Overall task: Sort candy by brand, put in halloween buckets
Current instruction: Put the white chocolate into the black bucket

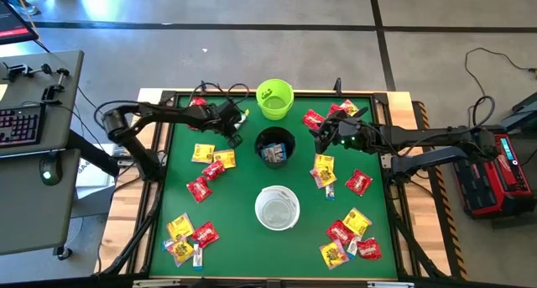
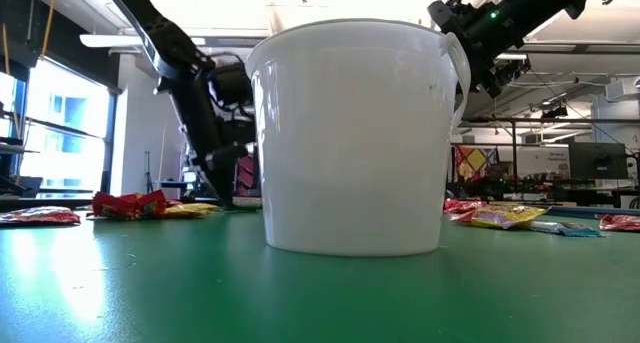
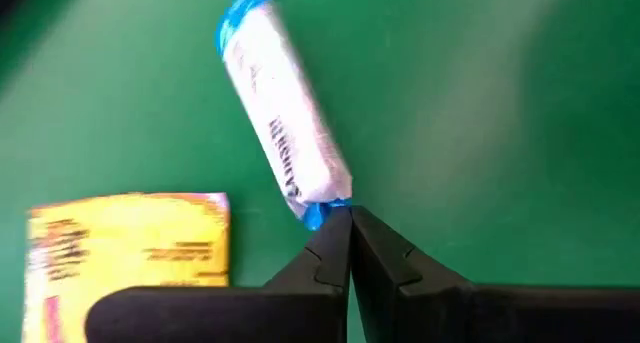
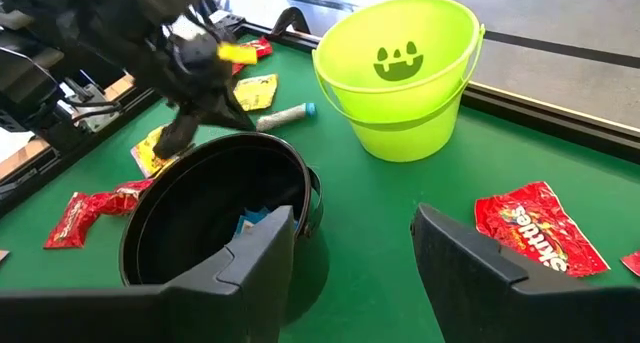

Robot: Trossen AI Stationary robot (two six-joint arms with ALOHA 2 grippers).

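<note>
Green felt covers the worktop [image 1: 243,238], framed in pale wood, with a grey floor around it and a desk with a keyboard [image 1: 18,124] off to the left side.

Three buckets stand in a line down the middle: a lime green bucket [image 1: 274,99] at the far edge with a dark pumpkin face on it, a black bucket [image 1: 274,147] in the centre, and a white bucket [image 1: 277,207] nearest. From table height the white one fills the view and hides the other two completely. A few blue-and-white pieces lie inside the black bucket, partly hidden by its wall; what sits in the white one is hard to make out.

Red and yellow candy packets [image 1: 207,166] lie scattered in clusters on both sides, overlapping so much in the near corners that I cannot count them exactly.

The left tool [image 3: 349,221] is just left of the black bucket, low over the felt, its fingers pressed together on the blue end of a blue-and-white candy [image 3: 283,118], beside a yellow packet [image 3: 128,239]. The right tool [image 4: 352,245] hovers just right of the black bucket with its fingers spread and nothing between them; a red Skittles packet [image 4: 540,226] lies nearby.
</note>
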